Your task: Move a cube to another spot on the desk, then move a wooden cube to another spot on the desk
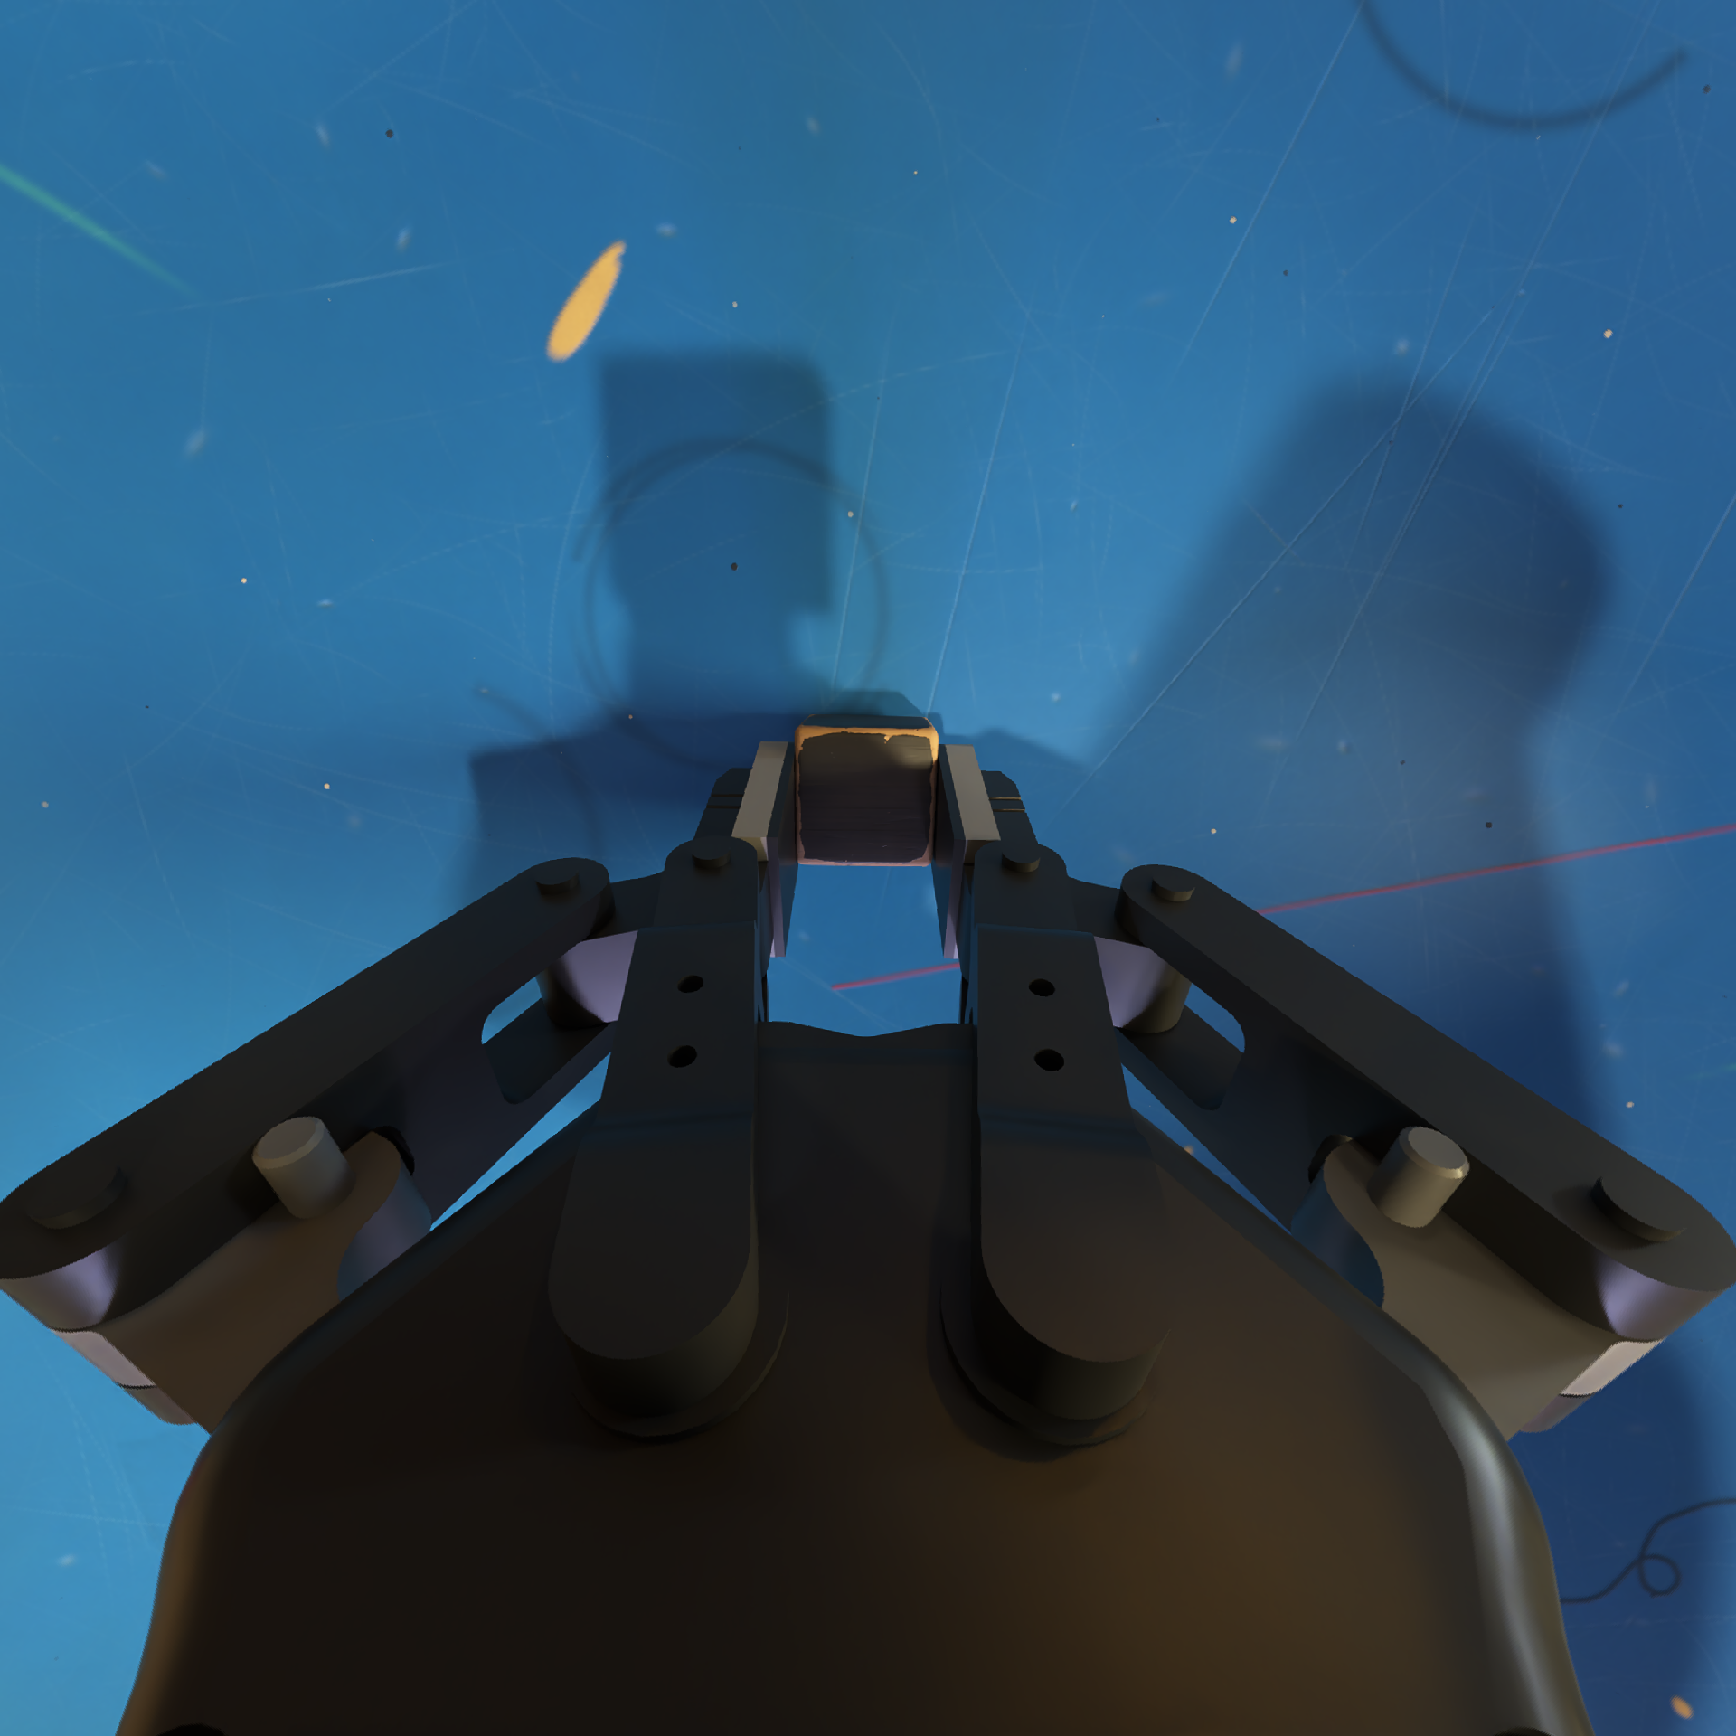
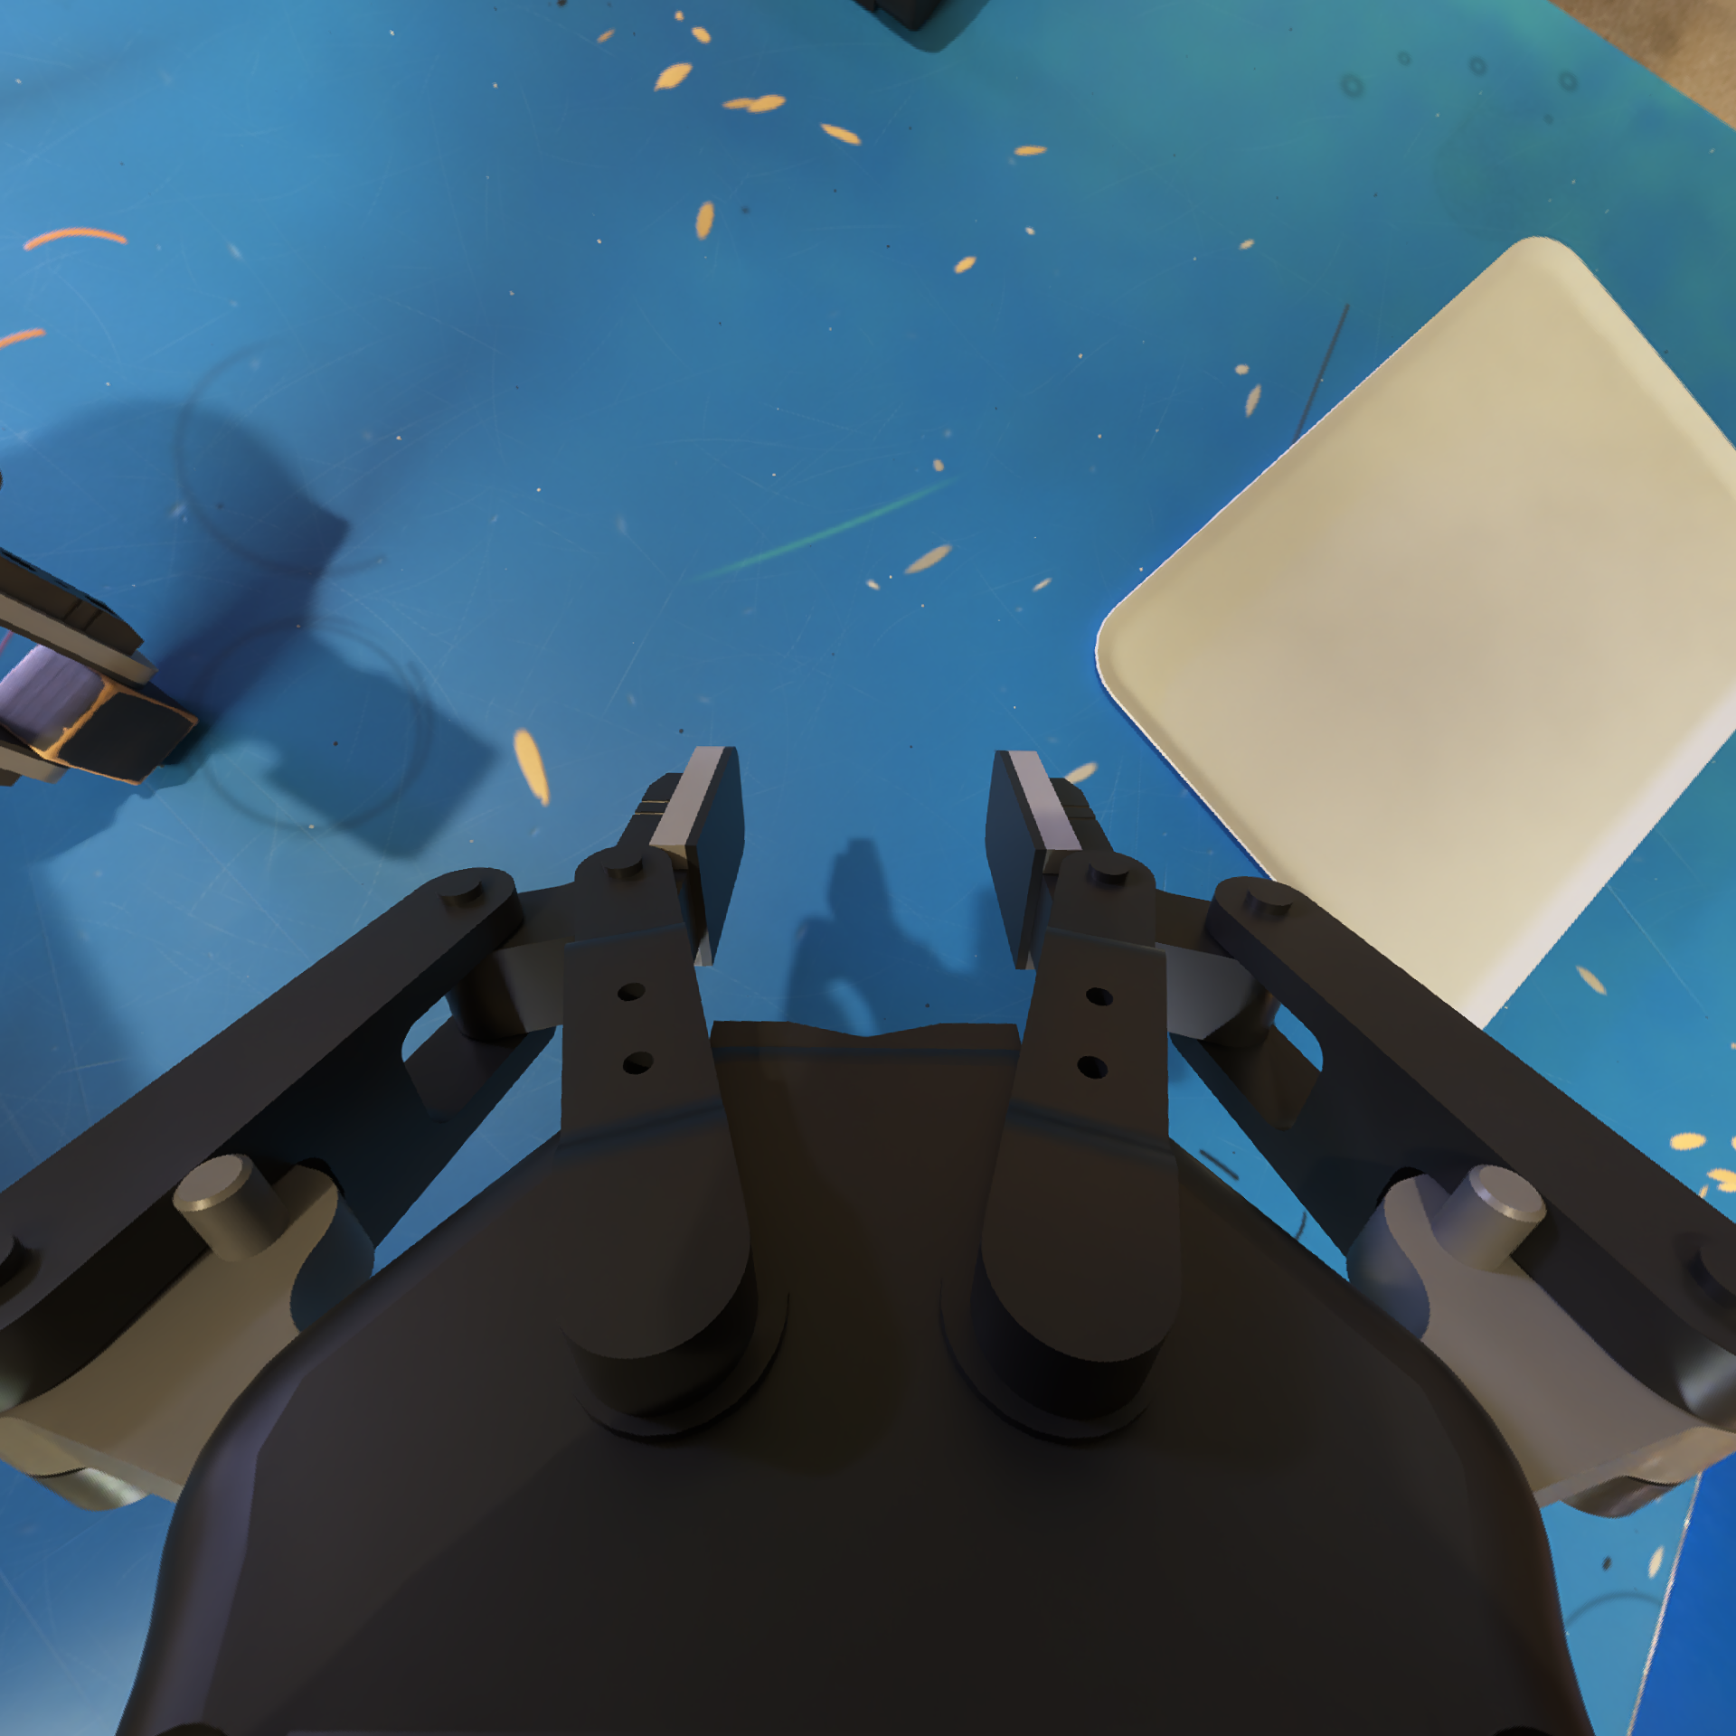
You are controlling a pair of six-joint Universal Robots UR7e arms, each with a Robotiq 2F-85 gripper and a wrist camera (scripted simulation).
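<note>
Left pincer [image 1: 865, 798] clamps cube [image 1: 865, 798], seemingly part-hidden

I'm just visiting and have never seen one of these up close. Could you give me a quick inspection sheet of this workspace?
Surface: blue desk, scratched, flecked with orange specks.
Job's things: dark cube with orange edges, held between the left gripper's pads; whether it touches the desk, cannot tell.
Clutter: cream tray, nothing on it; dark object at the far edge, cut off.
Grippers: left gripper shut on the cube; right gripper open, holding nothing.
Cables: nothing seen.
Surroundings: brown floor beyond the desk corner.
</note>
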